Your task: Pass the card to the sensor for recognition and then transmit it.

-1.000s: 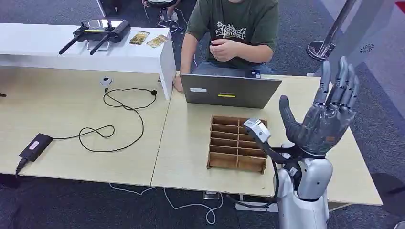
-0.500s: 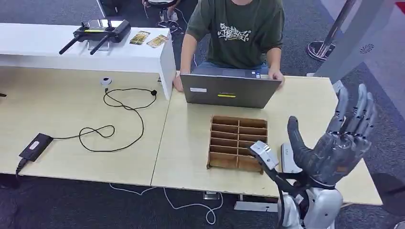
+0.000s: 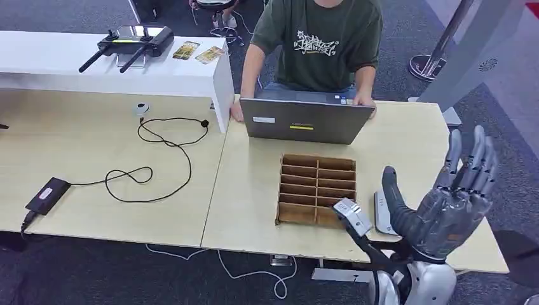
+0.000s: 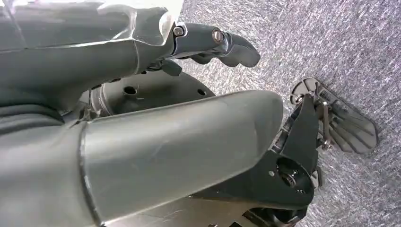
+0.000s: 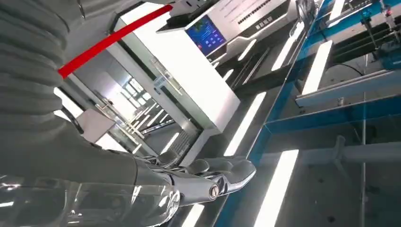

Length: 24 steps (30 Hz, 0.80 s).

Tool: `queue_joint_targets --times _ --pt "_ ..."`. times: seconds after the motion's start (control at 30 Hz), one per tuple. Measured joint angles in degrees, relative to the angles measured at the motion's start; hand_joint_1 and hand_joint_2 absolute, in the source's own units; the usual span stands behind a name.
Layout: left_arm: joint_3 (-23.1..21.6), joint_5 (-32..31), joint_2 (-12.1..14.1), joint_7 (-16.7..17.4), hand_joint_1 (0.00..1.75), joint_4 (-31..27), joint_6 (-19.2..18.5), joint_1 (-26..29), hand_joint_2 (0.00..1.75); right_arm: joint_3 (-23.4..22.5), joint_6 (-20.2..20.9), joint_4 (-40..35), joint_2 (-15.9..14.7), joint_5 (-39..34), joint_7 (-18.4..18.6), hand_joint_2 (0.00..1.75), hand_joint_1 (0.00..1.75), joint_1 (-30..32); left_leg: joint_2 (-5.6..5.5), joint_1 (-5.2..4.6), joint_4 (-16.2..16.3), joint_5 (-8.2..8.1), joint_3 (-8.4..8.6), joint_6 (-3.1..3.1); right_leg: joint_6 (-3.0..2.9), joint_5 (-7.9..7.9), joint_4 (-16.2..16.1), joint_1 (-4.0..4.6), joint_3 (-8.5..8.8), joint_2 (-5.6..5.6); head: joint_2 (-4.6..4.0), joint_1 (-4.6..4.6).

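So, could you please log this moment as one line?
right hand: raised, fingers spread, holds nothing | tray: on table | card: cannot tell

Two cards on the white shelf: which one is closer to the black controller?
The left card, lying right beside the controller; the other card sits farther right, near the white shelf's end.

The right hand (image 3: 445, 203) is raised palm-up on its silver forearm, fingers (image 3: 473, 159) straight and apart, thumb (image 3: 394, 197) spread wide, holding nothing. The left hand (image 4: 142, 118) hangs low, its dark fingers (image 4: 222, 45) open and extended.
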Motion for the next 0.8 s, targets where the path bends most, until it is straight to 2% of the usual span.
queue_joint_targets --times 0.37,0.8 --pt "0.00 0.13 0.31 -0.02 0.00 0.00 0.00 0.17 0.00 -1.90 0.00 -0.98 0.24 0.00 -4.11 1.75 0.00 2.47 0.00 0.00 0.00 -0.02 0.00 -0.02 0.00 -0.01 -0.01 0.00 0.00 0.00 0.00 -0.02" --pt "0.00 0.22 0.42 -0.13 0.00 0.00 0.00 0.53 0.00 -3.58 0.00 -1.66 0.77 0.00 -4.68 1.75 0.00 3.80 0.00 0.00 0.00 -0.02 0.00 -0.02 0.00 -0.01 -0.01 0.00 0.00 0.00 0.00 0.00"
